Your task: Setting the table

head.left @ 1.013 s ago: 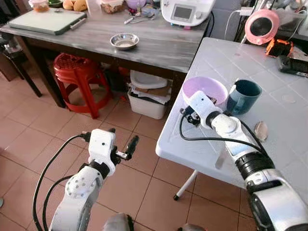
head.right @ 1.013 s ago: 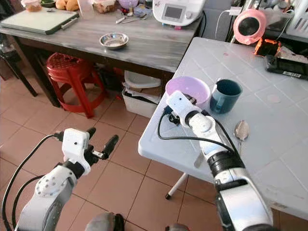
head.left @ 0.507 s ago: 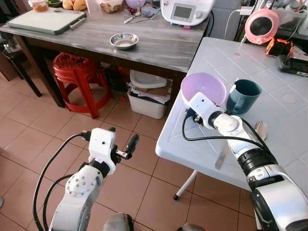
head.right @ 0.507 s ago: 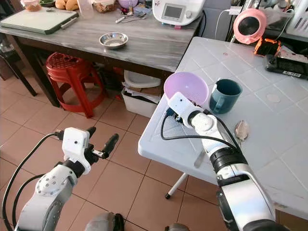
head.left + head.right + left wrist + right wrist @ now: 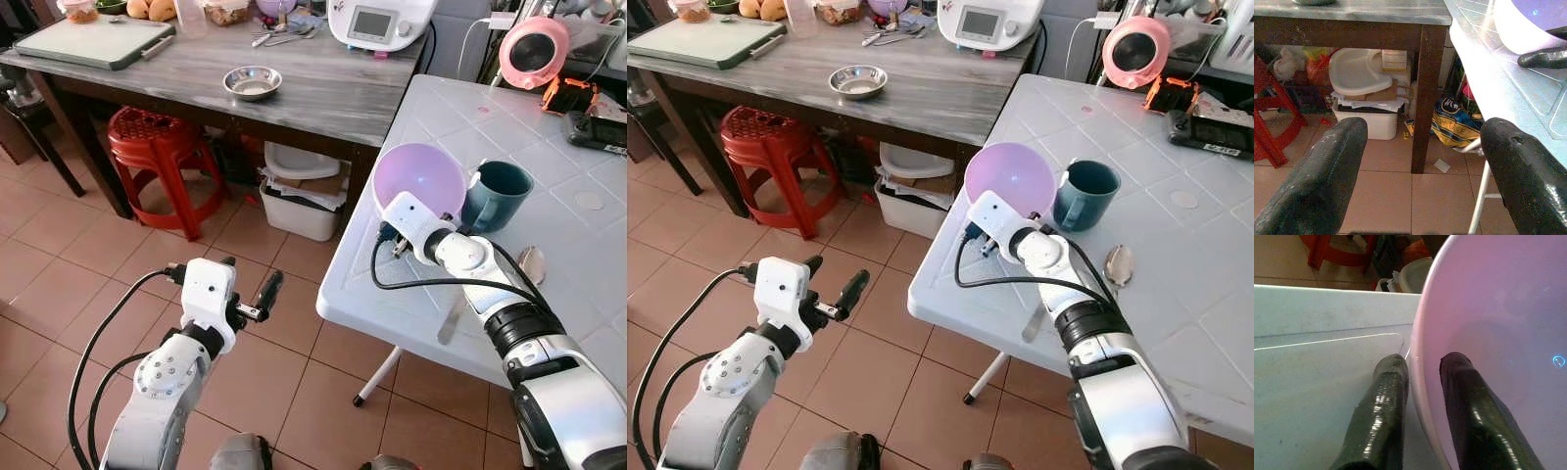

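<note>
1. Tiled kitchen floor, grey wooden table (image 5: 323, 93) at the back with a small steel bowl (image 5: 253, 82) on it, red stool (image 5: 152, 147) underneath; white plastic table (image 5: 549, 255) on the right side.
2. Left gripper (image 5: 245, 289) hangs over the floor, short of the white table's edge; fingers wide apart, nothing between them. Looks idle, just waiting.
3. Right gripper (image 5: 1422, 367) straddles the near rim of the purple bowl (image 5: 419, 181), one finger inside, one outside. Fingers a little apart, not tight on the wall.
4. Bowl is tipped up, mouth facing toward the camera, near the table's left edge. Probably resting on the surface, hard to confirm from here. Rim pinch is the only grip a wide bowl allows.
5. Bowl: pale lilac plastic, smooth, glossy, empty.
6. Teal mug (image 5: 497, 196) stands upright just beside the bowl; metal spoon (image 5: 530, 264) lies further right.
</note>
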Controlling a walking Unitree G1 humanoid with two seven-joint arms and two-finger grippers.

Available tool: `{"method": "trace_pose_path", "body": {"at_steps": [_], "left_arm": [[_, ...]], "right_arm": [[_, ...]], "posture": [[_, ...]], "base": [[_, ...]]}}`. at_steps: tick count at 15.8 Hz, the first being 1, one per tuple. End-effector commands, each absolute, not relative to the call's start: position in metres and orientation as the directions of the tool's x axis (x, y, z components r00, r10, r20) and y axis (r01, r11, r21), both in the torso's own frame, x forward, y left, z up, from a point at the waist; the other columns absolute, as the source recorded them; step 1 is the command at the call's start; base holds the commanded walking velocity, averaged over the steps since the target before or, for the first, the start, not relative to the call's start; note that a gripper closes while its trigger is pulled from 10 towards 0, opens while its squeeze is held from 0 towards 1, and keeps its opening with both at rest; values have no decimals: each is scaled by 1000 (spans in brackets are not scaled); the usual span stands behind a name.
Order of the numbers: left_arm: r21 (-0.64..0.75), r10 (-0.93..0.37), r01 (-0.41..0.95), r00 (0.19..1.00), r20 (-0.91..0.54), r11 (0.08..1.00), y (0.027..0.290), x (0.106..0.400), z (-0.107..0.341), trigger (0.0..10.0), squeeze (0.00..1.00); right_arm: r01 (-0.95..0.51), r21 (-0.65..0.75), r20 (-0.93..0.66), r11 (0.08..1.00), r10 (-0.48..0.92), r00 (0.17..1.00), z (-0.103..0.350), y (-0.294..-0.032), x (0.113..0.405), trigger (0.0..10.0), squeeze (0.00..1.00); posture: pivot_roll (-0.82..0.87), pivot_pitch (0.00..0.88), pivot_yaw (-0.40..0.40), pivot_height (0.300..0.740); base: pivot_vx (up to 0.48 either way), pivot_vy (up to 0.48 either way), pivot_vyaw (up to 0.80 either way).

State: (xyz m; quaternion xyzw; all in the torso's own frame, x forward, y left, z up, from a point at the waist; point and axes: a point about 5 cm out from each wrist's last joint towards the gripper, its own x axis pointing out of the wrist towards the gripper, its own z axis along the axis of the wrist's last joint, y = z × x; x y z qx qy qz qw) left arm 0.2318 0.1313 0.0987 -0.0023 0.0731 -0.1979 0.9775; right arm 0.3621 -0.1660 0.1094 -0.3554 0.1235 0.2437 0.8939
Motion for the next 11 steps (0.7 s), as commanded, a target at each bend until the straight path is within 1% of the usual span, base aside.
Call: {"method": "trace_pose_path", "body": {"at_steps": [1,5,11], "left_arm": [[-22,-373,375,915,-154,927,133,233,98,10000,0],[-20,-366,367,918,-152,930,132,234,98,10000,0],[-20,-364,365,919,-149,931,130,239,97,10000,0]], "right_arm": [[-536,-583,-401,610,358,843,111,-167,363,0,0],[-550,-583,-403,599,375,835,109,-166,362,0,0],[-544,-587,-366,600,403,839,109,-163,358,0,0]], "posture": [[59,42,17,740],[59,38,15,740],[46,14,13,740]], "base": [[0,0,0],[0,0,0],[0,0,0]]}}
